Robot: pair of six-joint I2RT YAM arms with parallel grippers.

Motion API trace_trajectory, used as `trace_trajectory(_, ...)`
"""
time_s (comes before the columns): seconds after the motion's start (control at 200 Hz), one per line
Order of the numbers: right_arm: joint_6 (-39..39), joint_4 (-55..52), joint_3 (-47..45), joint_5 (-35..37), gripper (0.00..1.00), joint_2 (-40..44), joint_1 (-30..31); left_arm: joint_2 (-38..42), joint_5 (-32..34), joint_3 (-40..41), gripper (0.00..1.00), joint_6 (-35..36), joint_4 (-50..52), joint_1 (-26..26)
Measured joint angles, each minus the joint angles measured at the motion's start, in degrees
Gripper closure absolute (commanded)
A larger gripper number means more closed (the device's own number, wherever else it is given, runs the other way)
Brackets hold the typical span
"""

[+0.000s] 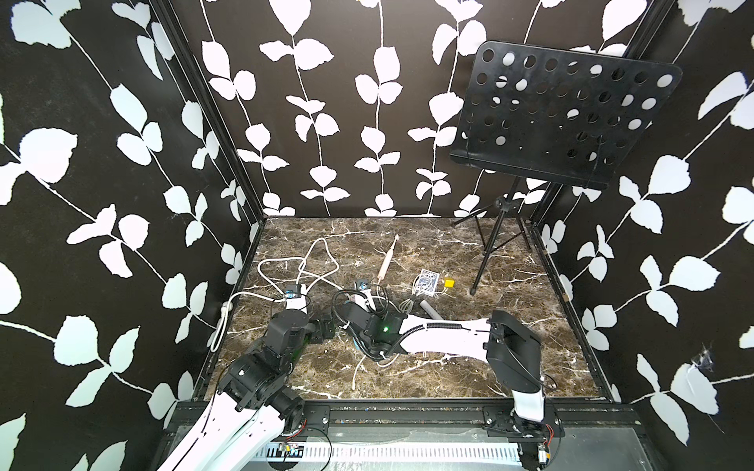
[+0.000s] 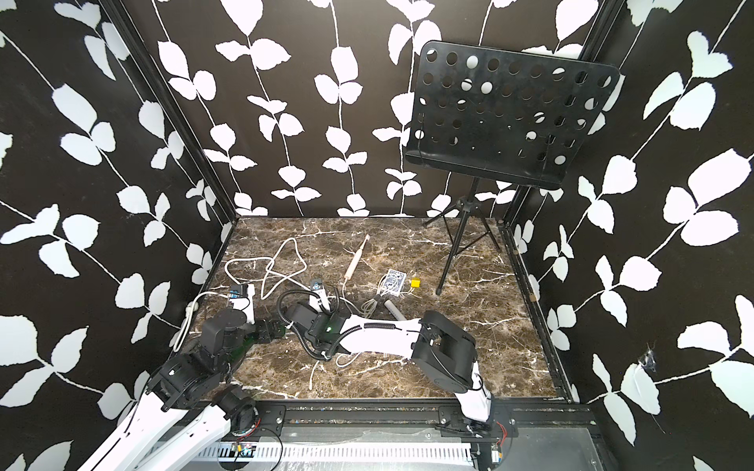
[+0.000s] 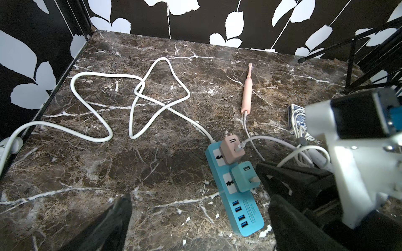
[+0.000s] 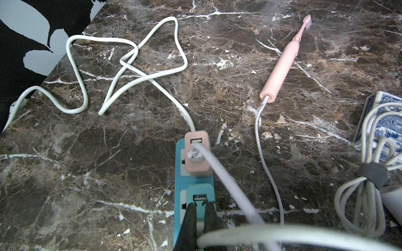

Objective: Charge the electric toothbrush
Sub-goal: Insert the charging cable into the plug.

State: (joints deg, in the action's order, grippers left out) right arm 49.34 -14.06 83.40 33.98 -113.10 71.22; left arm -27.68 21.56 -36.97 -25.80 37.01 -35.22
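One slim pink electric toothbrush [image 1: 385,261] lies flat on the brown marble tabletop [image 1: 530,265] near the middle of the frame in both top views. Its bristled head points toward the upper edge and its butt end toward the lower edge, where my arms come in.

My right wrist view shows what the top views leave too small to read. A thin white charging cable [image 4: 261,139] enters that butt end, runs along the marble and curves round to my right pincer [image 4: 200,206]. That pincer is clenched on the cable's white USB plug [image 3: 254,179], set at the lower port of a teal cube adapter [image 3: 244,176]. Next to it a pink cube adapter [image 4: 196,158] carries another white plug in its lower port.

Both adapters sit in neighbouring sockets of a teal plastic power strip [image 3: 239,208]. My left wrist view alone shows the strip's row of four blue USB ports, while in the top views my arms cover nearly all of it. My left pincer [image 3: 200,196] hangs released, fingers wide apart, holding nothing.

The strip's thick white power cord [image 4: 184,110] loops loosely across the left-centre of the top-view frames. Right of the toothbrush there, a blue patterned card box [image 1: 428,281] lies with a small yellow cube [image 1: 449,282] just beside it. A strap-tied bundle of white cable [image 4: 367,195] has loops over the box. Only the top views show the perforated desk of the black music stand [image 1: 563,118] at upper right.
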Motion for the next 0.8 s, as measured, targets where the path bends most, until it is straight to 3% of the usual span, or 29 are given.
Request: trace_trajectory(0.8, 3.0, -7.7, 7.1, -3.3, 1.0, -2.7, -1.1, 0.9, 0.3, 0.2, 0.01, -0.2, 0.0, 0.0)
